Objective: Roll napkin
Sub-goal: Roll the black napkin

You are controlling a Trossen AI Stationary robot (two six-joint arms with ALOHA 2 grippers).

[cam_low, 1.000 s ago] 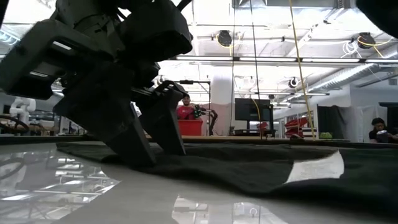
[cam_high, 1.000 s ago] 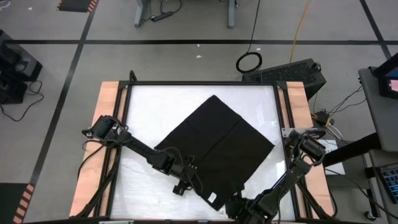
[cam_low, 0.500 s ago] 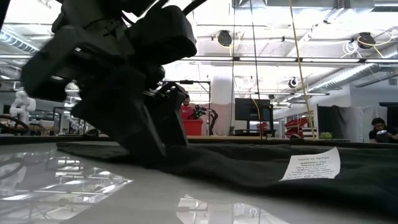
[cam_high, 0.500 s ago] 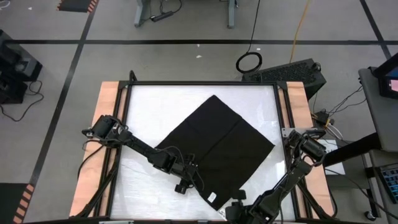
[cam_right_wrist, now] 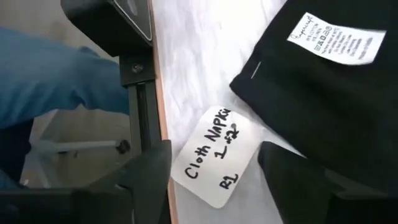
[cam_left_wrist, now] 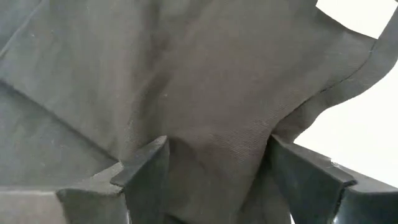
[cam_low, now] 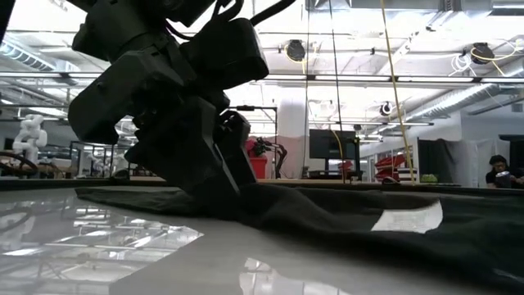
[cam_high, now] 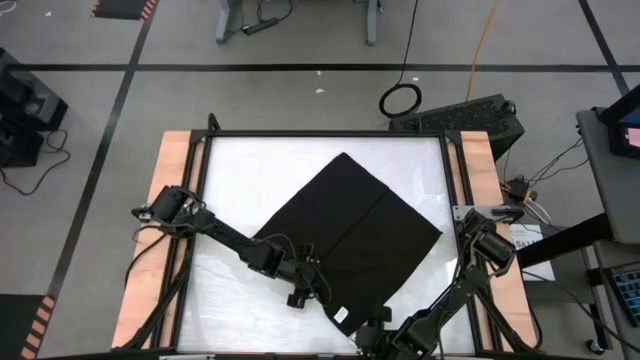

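We see the napkin — a large square of thin black cloth — lying flat as a diamond on the white tabletop, with its small white tag near the corner closest to the robot. The left gripper is down on the cloth's near-left edge; in its wrist view the two dark fingers stand apart with a raised fold of fabric between them, spread rather than clamped. The right gripper hovers at the table's near edge, just beside the tagged corner, its fingers parted and holding nothing. Between them we read a white paper label — handwritten "Cloth Napkin" — lying on the table beside the cloth.
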